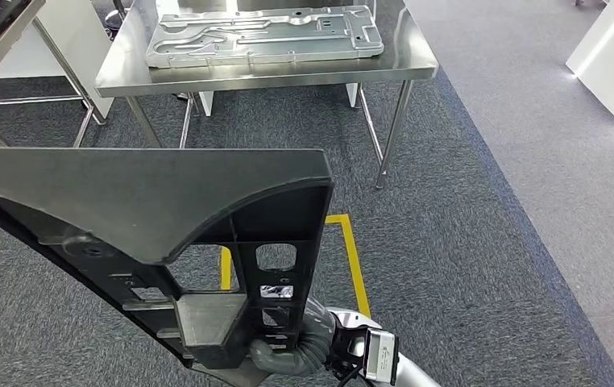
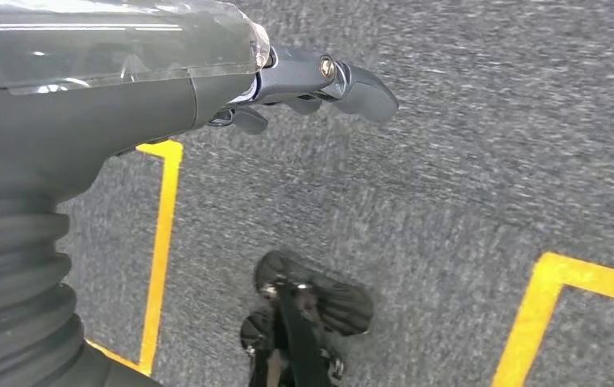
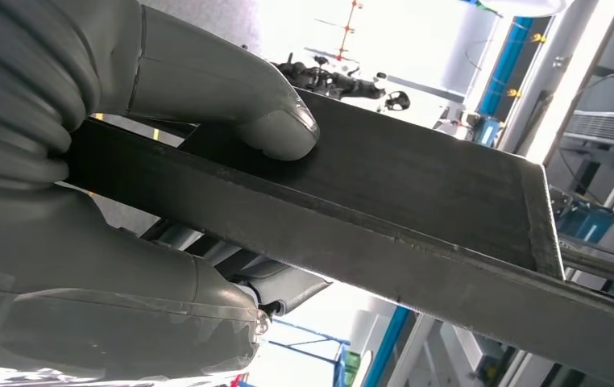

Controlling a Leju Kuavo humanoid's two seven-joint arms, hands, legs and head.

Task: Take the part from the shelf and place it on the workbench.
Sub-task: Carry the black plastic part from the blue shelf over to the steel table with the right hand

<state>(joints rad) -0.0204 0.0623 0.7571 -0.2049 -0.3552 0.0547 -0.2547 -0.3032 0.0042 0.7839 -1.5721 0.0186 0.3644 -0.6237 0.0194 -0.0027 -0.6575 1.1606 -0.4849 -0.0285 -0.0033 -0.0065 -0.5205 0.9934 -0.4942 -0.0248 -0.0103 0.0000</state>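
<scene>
Carrying the black part point(image 1: 151, 210) in the right hand point(image 1: 284, 355), thumb clamped over one edge (left hand point(image 2: 320, 81) hangs free, fingers loose). Workbench point(image 1: 400, 68) waits ahead; that one-sided grip could let the part twist or slip.

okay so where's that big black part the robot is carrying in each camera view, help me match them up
Head view: the black part spans the lower left, tilted, and the right hand grips its lower end.
Left wrist view: not in it; the left hand hangs over the carpet.
Right wrist view: the part's edge crosses the picture diagonally, pinched by the hand.
Shared landmark: the right hand on the part.
</scene>
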